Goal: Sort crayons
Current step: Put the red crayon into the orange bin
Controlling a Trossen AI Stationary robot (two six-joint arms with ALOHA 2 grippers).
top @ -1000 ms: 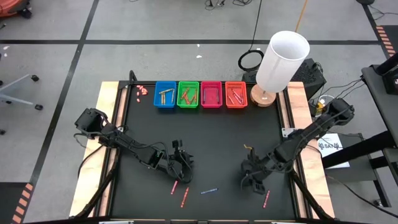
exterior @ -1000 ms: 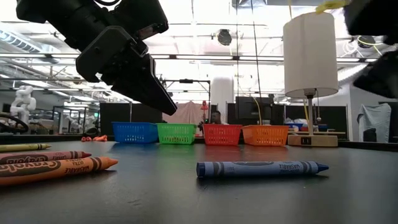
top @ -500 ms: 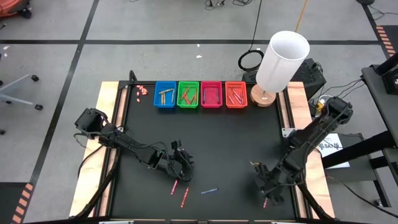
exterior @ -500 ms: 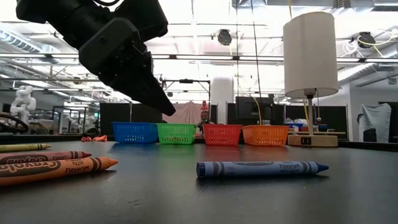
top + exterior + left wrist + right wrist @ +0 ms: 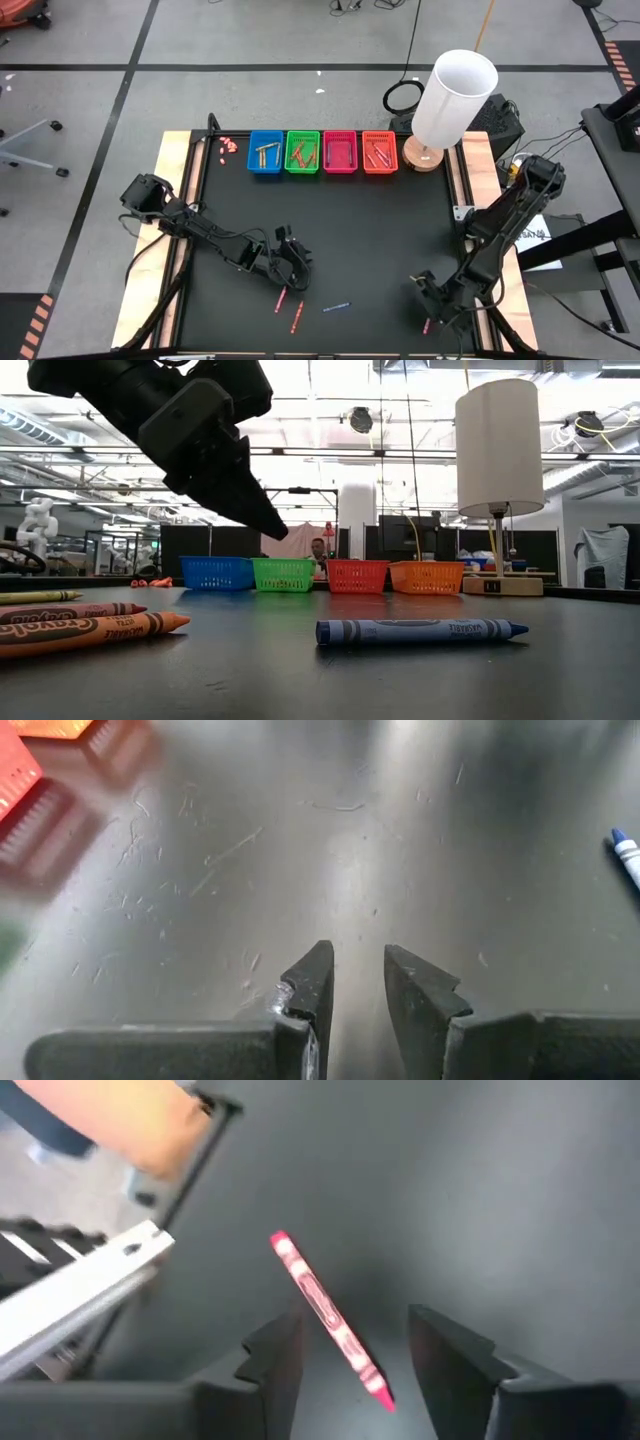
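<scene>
Crayon, pink (image 5: 330, 1320), lies slantwise between our right gripper's (image 5: 345, 1355) open jaws near the table's (image 5: 380, 240) front-right corner; closing may roll it away. Left gripper (image 5: 357, 982) hangs empty, jaws slightly parted.

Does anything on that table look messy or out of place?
Yes. A cluster of pinkish bits lies loose at the far corner, left of the blue basket, in no basket. A few crayons also lie scattered along the near side.
</scene>
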